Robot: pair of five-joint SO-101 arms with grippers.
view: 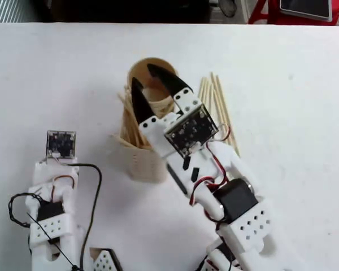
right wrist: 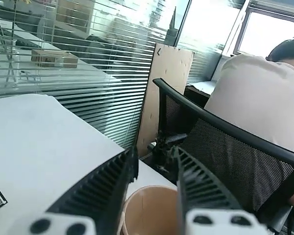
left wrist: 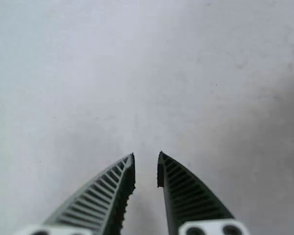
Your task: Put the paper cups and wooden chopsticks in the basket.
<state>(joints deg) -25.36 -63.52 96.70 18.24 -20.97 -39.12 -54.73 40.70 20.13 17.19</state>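
Note:
A brown paper cup (view: 152, 70) stands upright at the far end of a beige slatted basket (view: 145, 165); its rim (right wrist: 152, 208) shows just under my right gripper. Several wooden chopsticks (view: 129, 121) lean in the basket beside the cup. More chopsticks (view: 219, 107) lie loose on the table to the right of the basket. My right gripper (view: 153, 86) (right wrist: 154, 164) hangs open over the cup's mouth with nothing between its fingers. My left gripper (left wrist: 146, 157) is over bare table with a narrow gap between its fingertips, holding nothing; its arm (view: 53, 186) is at the lower left.
The white table (view: 282, 68) stretches wide to the left, right and far side of the basket. A black cable (view: 93, 197) loops beside the left arm. Past the table's far edge stand an office chair (right wrist: 225, 147) and blinds.

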